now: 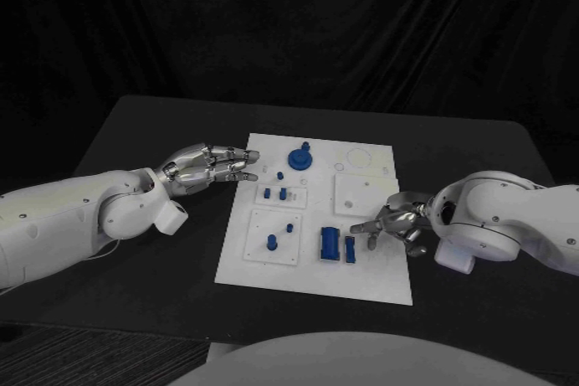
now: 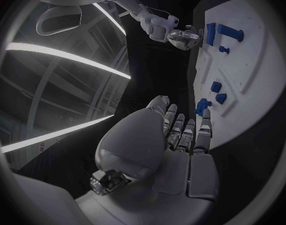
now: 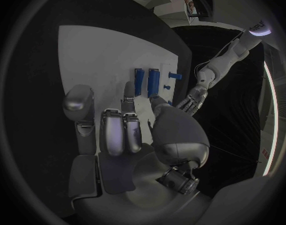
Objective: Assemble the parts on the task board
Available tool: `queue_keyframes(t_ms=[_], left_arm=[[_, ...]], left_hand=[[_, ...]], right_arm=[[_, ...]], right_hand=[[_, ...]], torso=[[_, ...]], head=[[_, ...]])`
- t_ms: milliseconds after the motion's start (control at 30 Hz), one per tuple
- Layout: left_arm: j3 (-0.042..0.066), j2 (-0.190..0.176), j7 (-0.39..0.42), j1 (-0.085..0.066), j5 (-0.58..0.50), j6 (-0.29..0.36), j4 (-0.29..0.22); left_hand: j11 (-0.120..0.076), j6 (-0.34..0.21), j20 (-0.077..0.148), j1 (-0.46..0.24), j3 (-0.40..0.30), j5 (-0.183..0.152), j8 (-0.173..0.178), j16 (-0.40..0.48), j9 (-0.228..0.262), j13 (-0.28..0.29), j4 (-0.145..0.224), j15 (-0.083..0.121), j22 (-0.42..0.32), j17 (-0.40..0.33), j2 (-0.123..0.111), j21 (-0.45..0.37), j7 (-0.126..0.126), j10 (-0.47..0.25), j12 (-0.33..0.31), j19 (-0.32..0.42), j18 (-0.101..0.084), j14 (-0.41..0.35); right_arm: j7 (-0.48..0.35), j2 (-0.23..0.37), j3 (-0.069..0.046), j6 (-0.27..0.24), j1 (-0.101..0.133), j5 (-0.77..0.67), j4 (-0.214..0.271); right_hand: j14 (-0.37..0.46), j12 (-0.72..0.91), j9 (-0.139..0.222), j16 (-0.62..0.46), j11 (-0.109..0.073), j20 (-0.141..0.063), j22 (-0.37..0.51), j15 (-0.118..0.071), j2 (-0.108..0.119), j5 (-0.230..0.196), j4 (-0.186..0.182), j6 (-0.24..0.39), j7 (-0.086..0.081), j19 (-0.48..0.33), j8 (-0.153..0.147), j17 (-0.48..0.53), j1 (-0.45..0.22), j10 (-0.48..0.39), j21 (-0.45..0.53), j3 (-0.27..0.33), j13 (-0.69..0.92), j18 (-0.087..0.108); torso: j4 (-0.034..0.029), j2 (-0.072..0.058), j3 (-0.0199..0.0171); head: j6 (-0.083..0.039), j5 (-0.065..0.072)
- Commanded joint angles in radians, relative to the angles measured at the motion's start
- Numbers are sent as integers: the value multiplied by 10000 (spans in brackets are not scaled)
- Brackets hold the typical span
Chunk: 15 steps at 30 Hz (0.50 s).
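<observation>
The white task board [image 1: 316, 269] lies in the middle of the black table. A round blue part [image 1: 299, 158] stands near its far edge. Two long blue bars [image 1: 328, 242] lie side by side at the near right, and small blue pieces [image 1: 280, 193] sit further left. My left hand [image 1: 212, 164] hovers at the board's far left edge with its fingers stretched out and nothing in them. My right hand [image 1: 392, 223] hangs over the board's right side, just right of the bars [image 3: 146, 81], fingers apart and holding nothing. One fingertip [image 3: 128, 91] reaches toward the bars.
Raised white square plates [image 1: 362, 193] sit on the board, one just behind my right hand. Bare black table [image 1: 157, 126] surrounds the board. The left wrist view shows the board [image 2: 255, 60] with the round part [image 2: 202, 106] close to my left hand [image 2: 180, 140].
</observation>
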State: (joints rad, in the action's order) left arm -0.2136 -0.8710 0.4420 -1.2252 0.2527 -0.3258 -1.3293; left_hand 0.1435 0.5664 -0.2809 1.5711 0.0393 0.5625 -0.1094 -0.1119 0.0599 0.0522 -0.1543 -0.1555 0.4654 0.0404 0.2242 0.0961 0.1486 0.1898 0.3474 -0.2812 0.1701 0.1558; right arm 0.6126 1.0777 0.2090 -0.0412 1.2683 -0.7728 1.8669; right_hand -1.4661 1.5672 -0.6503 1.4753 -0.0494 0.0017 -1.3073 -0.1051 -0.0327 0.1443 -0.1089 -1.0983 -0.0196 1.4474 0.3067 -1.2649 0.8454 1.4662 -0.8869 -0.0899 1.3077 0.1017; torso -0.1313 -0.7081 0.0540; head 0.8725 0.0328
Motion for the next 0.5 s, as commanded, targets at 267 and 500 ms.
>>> queue_keyframes(t_ms=[267, 500], left_arm=[[9, 11, 125, 12, -53, -34, 7], [9, 38, 134, 14, -53, -74, 18]], left_hand=[[71, -9, -2, -20, -64, 62, -7, -61, -3, 2, -11, -57, 23, -5, -65, 51, 18, 38, 17, -20, 110, 17], [70, -11, -2, -23, -72, 62, -8, -61, -3, 2, -8, -57, 13, -5, -68, 50, 19, 40, 16, -17, 110, 17]], right_arm=[[-1102, 616, -8, -148, 456, -1619, 511], [-960, 530, -6, 509, 300, -2802, 489]], right_hand=[[-611, 36, -2723, 172, -148, -148, -1134, -206, 416, 150, 1261, 1271, 180, 75, 2098, -335, 1912, 1046, -307, 1, 2631, 104], [-595, 36, -5293, 148, -270, -176, -1098, -248, 638, -603, 1181, 1784, 266, 39, 4370, -272, 2504, 1046, -157, 392, 2631, 116]], torso=[[-4, -1, 3], [-3, 1, 3]], head=[[1, 20], [1, 37]])
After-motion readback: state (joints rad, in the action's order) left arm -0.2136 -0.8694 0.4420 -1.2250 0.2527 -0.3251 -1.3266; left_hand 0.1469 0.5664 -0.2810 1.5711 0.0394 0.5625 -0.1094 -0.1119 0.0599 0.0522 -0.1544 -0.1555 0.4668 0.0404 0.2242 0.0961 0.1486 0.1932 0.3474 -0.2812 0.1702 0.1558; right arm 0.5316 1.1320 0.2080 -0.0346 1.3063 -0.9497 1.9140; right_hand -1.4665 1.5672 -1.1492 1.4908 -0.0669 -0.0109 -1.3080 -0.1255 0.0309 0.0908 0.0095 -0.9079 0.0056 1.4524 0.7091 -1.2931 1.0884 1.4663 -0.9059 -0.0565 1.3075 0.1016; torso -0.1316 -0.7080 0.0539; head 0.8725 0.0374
